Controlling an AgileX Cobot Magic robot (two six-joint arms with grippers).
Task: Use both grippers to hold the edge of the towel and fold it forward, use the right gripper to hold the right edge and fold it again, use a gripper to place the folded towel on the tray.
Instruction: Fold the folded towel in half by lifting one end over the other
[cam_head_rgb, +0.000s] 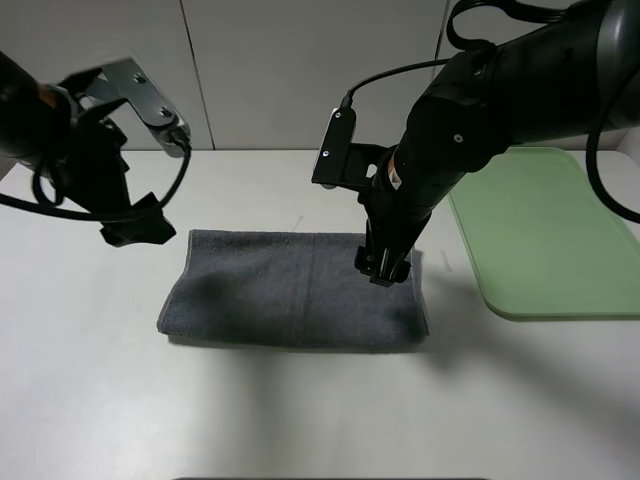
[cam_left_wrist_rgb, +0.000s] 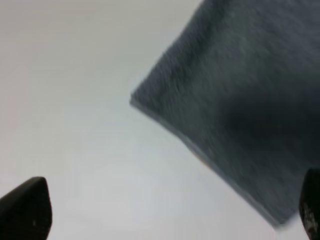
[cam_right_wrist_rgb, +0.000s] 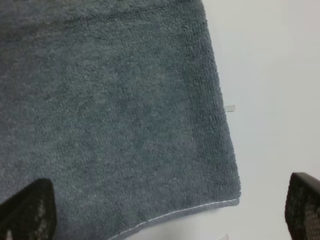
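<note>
The dark grey towel (cam_head_rgb: 290, 290) lies folded flat in the middle of the white table, long side running left to right. My right gripper (cam_head_rgb: 383, 268) hangs well above its far right part, open and holding nothing. In the right wrist view its fingers (cam_right_wrist_rgb: 27, 210) stand wide apart over the towel (cam_right_wrist_rgb: 115, 110), with the pale stitched edge of the towel (cam_right_wrist_rgb: 190, 211) between them. My left gripper (cam_head_rgb: 138, 228) is raised beside the towel's far left corner, also open. The left wrist view shows that corner of the towel (cam_left_wrist_rgb: 235, 100) ahead of the empty left gripper (cam_left_wrist_rgb: 170, 212). The light green tray (cam_head_rgb: 545, 230) sits to the right.
The tray's near left corner (cam_head_rgb: 490, 300) lies a short way from the towel's right end. A grey panelled wall (cam_head_rgb: 300, 70) rises behind the table. Bare white tabletop (cam_head_rgb: 320, 420) stretches in front of the towel.
</note>
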